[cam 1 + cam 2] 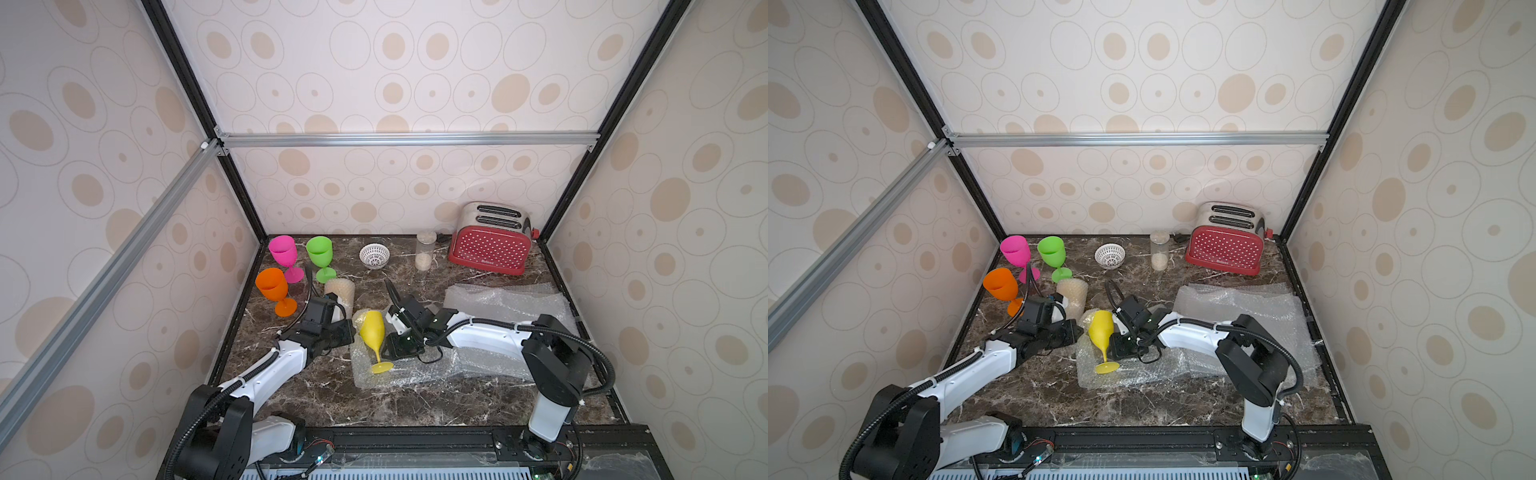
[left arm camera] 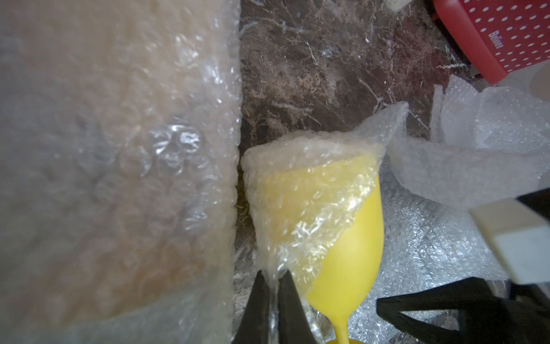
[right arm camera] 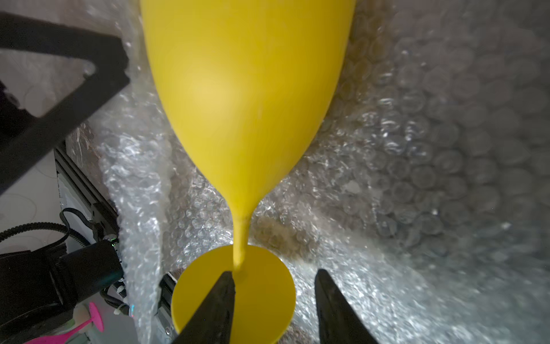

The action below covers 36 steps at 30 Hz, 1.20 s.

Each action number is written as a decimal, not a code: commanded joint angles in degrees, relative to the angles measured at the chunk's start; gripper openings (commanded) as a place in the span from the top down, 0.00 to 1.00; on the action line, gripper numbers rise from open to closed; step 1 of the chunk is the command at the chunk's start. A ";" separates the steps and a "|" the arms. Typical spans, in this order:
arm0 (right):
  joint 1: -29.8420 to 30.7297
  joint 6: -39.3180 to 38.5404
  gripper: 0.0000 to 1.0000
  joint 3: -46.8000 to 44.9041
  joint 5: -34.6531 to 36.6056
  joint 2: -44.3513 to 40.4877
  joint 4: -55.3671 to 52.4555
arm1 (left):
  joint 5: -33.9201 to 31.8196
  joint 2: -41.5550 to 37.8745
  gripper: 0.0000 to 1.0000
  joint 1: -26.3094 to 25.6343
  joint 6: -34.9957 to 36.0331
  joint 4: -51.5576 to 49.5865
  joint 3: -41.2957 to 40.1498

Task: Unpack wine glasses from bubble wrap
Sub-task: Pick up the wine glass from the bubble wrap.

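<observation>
A bright yellow wine glass point(image 1: 372, 330) lies on a flat sheet of bubble wrap point(image 1: 419, 370), foot toward the front. A flap of that wrap point(image 2: 300, 196) still covers its bowl near the rim. My left gripper point(image 2: 273, 272) is shut on the flap's edge beside the bowl. My right gripper point(image 3: 275, 274) stands open at the foot point(image 3: 256, 297), one finger point(image 3: 220, 297) in front of it by the stem; nothing is clamped. Pink point(image 1: 284, 251), green point(image 1: 320, 250) and orange point(image 1: 272, 286) glasses stand upright at the back left. A rolled tube of bubble wrap point(image 1: 340, 293) stands just behind my left gripper; its contents are hidden.
More flat bubble wrap sheets point(image 1: 503, 301) lie at the right behind my right arm. A red toaster point(image 1: 490, 245), a clear jar point(image 1: 424, 251) and a small white lattice bowl point(image 1: 374, 254) stand along the back wall. Patterned walls close in both sides.
</observation>
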 commanded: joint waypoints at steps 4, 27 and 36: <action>1.24 2.43 0.55 2.76 -2.12 3.84 3.58 | 1.26 -1.27 0.92 0.08 -0.97 1.45 -1.29; 0.98 -1.64 0.92 -4.17 3.82 -1.81 -2.51 | -1.33 -2.32 0.92 0.32 0.25 -2.44 0.54; 0.62 -6.68 0.93 -8.55 5.70 -10.78 -2.92 | -1.81 -2.76 0.91 0.31 0.25 -3.76 0.97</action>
